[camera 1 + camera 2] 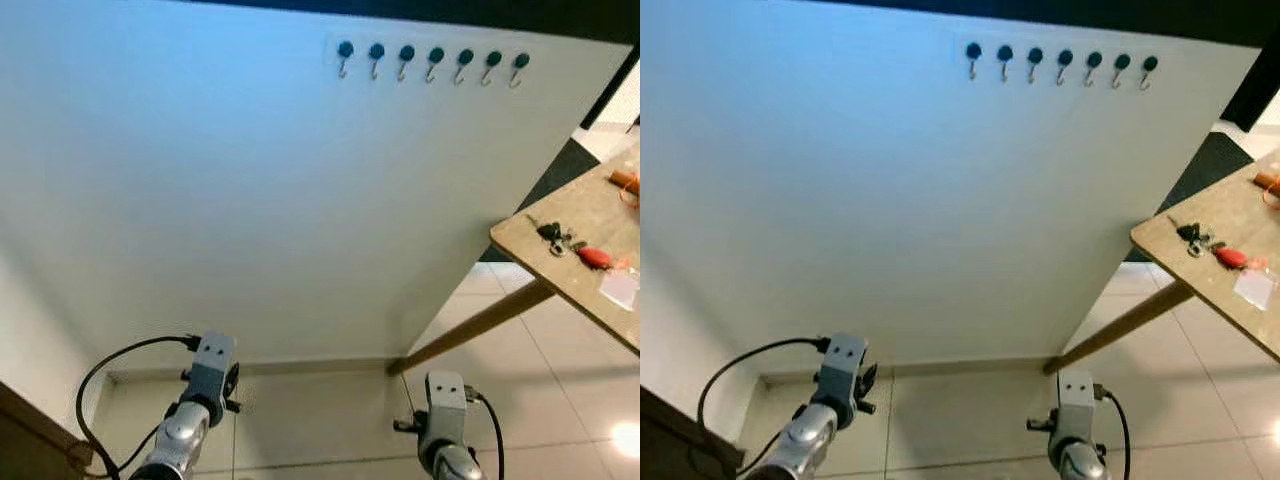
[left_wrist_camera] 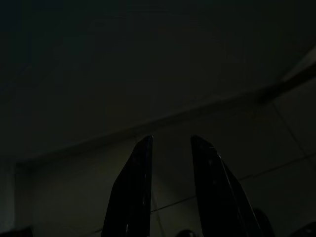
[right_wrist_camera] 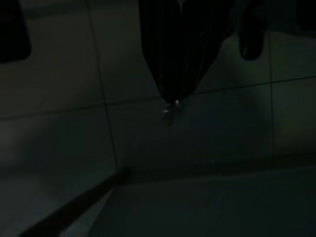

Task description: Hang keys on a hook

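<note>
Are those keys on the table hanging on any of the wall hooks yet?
Apart. In the left eye view the keys lie on the table, well away from the row of hooks high on the wall.

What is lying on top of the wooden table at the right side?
On the wooden table lie a bunch of keys with a red tag, a clear plastic piece and something orange at the frame's edge. The rest of the tabletop is out of frame.

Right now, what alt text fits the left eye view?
A row of seven dark-knobbed metal wall hooks hangs high on a white wall. To the right, a bunch of keys with a red fob lies on a light wooden table, both silver arms low over pale floor tiles.
</note>
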